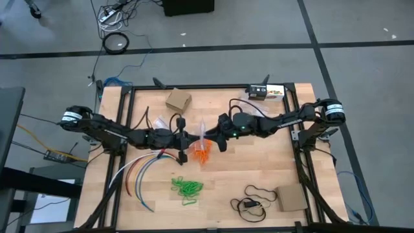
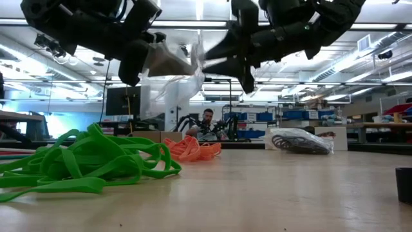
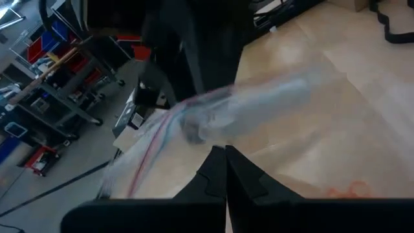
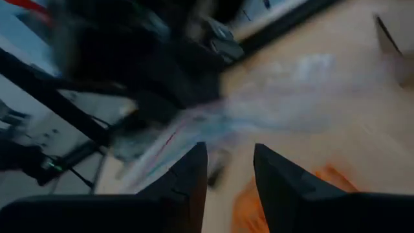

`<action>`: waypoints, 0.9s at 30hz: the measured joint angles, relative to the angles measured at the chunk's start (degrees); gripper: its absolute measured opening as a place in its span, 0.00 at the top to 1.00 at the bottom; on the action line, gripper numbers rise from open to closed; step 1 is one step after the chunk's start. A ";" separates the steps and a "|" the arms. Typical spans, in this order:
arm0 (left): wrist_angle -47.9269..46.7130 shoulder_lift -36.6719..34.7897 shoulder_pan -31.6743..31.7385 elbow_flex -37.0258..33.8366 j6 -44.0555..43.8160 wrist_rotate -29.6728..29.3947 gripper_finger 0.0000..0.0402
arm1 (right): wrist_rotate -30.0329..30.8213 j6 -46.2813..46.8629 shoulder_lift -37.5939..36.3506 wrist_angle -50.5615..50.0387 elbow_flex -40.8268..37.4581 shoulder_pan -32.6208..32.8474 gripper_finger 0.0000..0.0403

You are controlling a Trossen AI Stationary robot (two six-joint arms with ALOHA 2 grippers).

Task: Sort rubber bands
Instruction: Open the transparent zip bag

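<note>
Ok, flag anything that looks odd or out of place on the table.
Nothing looks spilled or damaged. The orange bands and green bands lie in separate heaps. Both grippers, left gripper and right gripper, are up over the orange heap at a clear plastic bag.

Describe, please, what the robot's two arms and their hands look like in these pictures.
Both arms are dark, nearly black, jointed tubes. The left arm and the right arm each carry a white band with dark markings near the shoulder. A small green light glows on the right arm's wrist. Thin black cables run along them. The left hand and the right hand each end in two flat, tapering black fingers.
</note>
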 joint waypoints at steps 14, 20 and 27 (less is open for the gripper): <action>-4.86 0.00 -2.90 0.00 3.24 -4.22 1.00 | -3.50 -1.03 -0.01 0.12 -0.02 -1.90 0.74; -7.12 0.00 -2.90 0.00 3.29 -8.72 1.00 | -8.29 -0.37 -0.01 -0.29 -0.02 -2.51 0.75; -9.03 0.00 -2.99 0.00 3.35 -9.15 1.00 | -10.11 -0.42 -0.47 -0.52 -0.02 -2.48 0.75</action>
